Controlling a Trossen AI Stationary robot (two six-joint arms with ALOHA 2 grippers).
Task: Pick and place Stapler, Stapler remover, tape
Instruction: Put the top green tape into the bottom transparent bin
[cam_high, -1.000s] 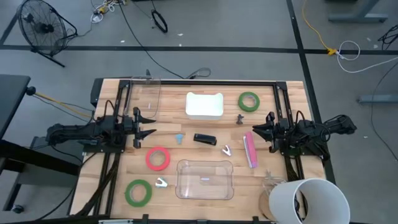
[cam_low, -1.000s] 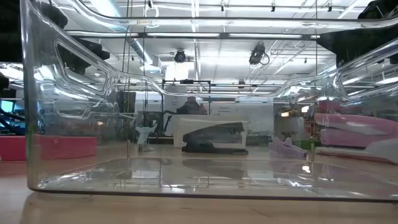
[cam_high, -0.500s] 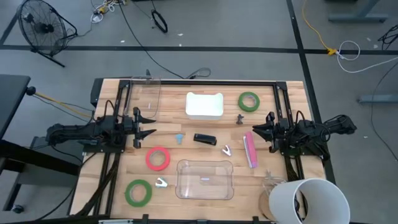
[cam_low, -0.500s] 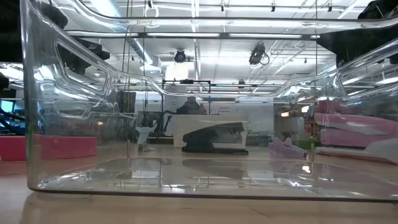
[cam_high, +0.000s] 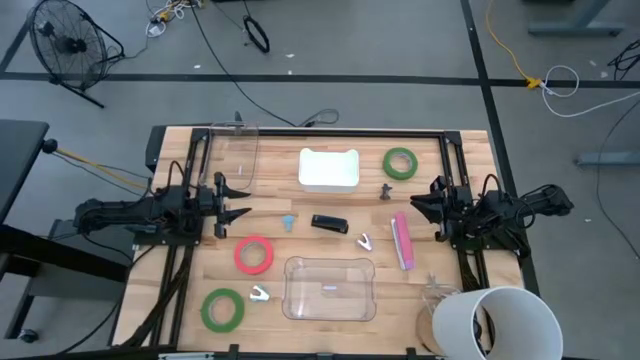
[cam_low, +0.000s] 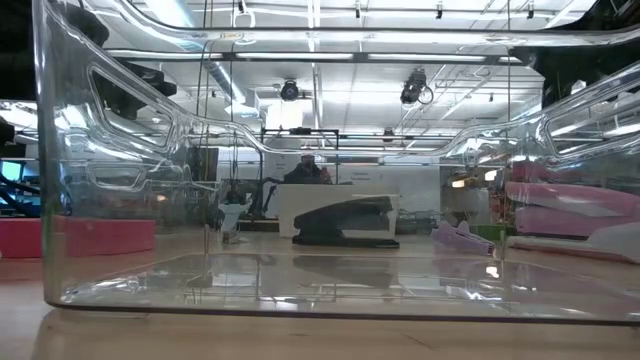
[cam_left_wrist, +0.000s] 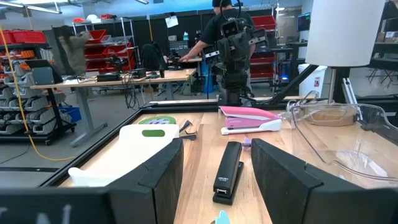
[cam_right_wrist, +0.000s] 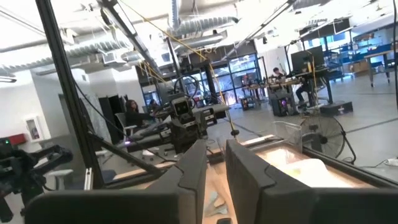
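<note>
Nothing is in the clear box (cam_high: 329, 288) yet. Left gripper (cam_high: 238, 199) is wide, right gripper (cam_high: 424, 203) narrow, both empty.

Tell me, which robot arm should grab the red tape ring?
Probably the left. The left gripper is open and the red tape ring lies on its side of the table, while the right gripper waits farther away.

Seen through the walls of a clear plastic bin (cam_low: 120, 200) that fills the view, a black stapler (cam_low: 345, 222) lies on the wooden table (cam_low: 300, 335), with a pink stapler (cam_low: 565, 215) at right and what may be a red tape roll (cam_low: 75, 236) at left.
</note>
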